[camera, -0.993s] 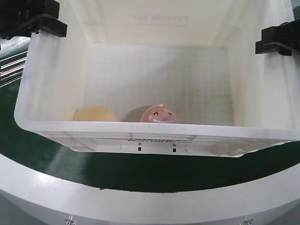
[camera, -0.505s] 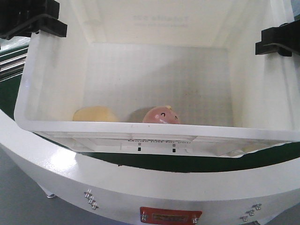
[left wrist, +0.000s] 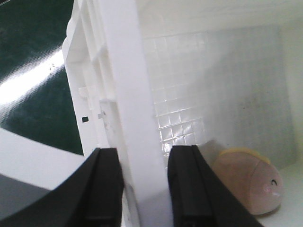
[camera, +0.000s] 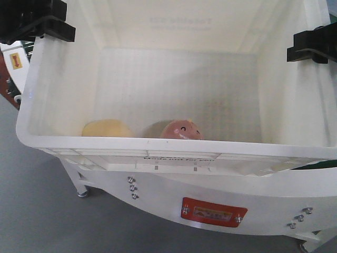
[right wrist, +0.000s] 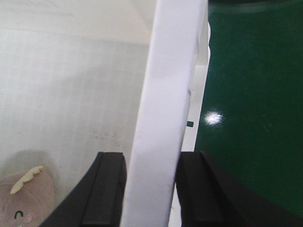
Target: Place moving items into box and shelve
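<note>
The left gripper (left wrist: 144, 189) is clamped over the left wall of the box (camera: 174, 145), one finger inside and one outside. The right gripper (right wrist: 151, 189) pinches the right wall the same way. Both bite just under the rim, so the box hangs between them, up close to the front camera.

Inside, at the near wall, lie a pink toy (camera: 180, 129) with a smiling face and a yellow toy (camera: 107, 128), close together but loose on the bottom.

Below and beyond is the green worktop (right wrist: 251, 94) with its white rim, then grey floor (camera: 31, 211).

To my eye the box is stiff moulded plastic, light with only two small toys in it. Its walls are thin and smooth, so a pinch like this could slip or bow the sides. The ribbed lip on the outside, under the rim, looks the surest place to hold, and that is about where the fingers sit.

The toys look soft and would likely slide or roll if the box tips, so it wants carrying level, with both sides rising together.
</note>
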Controlling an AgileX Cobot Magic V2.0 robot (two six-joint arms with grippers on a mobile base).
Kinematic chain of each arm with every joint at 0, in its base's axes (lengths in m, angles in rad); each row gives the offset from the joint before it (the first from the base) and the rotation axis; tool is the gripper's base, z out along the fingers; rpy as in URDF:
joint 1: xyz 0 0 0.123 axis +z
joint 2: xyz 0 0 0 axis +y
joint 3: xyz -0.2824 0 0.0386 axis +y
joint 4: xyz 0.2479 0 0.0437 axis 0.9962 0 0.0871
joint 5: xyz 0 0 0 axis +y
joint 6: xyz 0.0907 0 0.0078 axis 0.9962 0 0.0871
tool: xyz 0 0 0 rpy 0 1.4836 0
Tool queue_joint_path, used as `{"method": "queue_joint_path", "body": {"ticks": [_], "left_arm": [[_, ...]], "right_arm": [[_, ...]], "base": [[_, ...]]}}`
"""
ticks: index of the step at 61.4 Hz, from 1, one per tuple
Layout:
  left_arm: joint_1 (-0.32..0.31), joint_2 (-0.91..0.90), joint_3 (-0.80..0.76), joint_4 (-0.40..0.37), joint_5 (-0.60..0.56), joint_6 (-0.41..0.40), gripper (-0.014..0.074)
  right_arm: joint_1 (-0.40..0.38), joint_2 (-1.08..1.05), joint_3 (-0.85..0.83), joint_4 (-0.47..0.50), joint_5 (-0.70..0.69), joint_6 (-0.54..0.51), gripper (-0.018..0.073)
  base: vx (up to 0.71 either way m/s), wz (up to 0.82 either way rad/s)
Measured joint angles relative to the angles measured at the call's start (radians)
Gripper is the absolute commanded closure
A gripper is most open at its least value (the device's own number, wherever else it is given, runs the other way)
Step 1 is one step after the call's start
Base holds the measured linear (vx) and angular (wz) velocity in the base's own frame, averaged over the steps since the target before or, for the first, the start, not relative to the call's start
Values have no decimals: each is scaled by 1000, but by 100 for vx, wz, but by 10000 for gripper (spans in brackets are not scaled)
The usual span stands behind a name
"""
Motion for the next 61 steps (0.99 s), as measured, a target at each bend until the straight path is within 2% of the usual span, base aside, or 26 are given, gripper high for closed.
{"method": "queue_joint_path", "body": {"ticks": [34, 61], "left_arm": [[0, -1, 0, 0, 0, 0, 603], [0, -1, 0, -1, 0, 0, 603]], "right_arm": [[0, 0, 0, 0, 0, 0, 565], [0, 0, 0, 0, 0, 0, 565]], "base": [[-16, 32], [-15, 53]]}}
